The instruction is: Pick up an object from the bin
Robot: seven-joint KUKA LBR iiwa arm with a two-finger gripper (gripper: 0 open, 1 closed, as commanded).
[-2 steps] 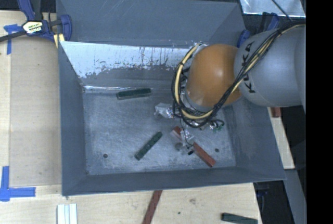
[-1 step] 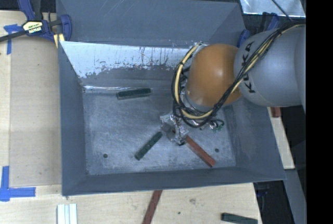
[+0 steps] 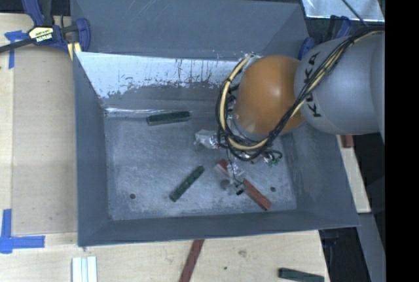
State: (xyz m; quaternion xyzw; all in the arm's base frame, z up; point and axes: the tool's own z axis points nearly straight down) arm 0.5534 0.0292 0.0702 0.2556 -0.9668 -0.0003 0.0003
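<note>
Pincer [image 3: 232,177] down in bin [image 3: 91,143], right side.
At end of red-brown stick [image 3: 256,196]; open or closed, can't tell. Green stick [image 3: 186,183] lies view-left.

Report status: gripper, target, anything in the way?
Gripper low over bin floor, right of centre. Red-brown bar right beside it, hold not confirmed. Near green bar and far green bar lie apart to its left, not in the way.

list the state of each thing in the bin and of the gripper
red-brown stick: lying flat, slanted, front right
gripper: low, over the red-brown stick's upper end
back green stick: lying flat, nearly level, untouched
middle green stick: lying flat, slanted, untouched
</note>
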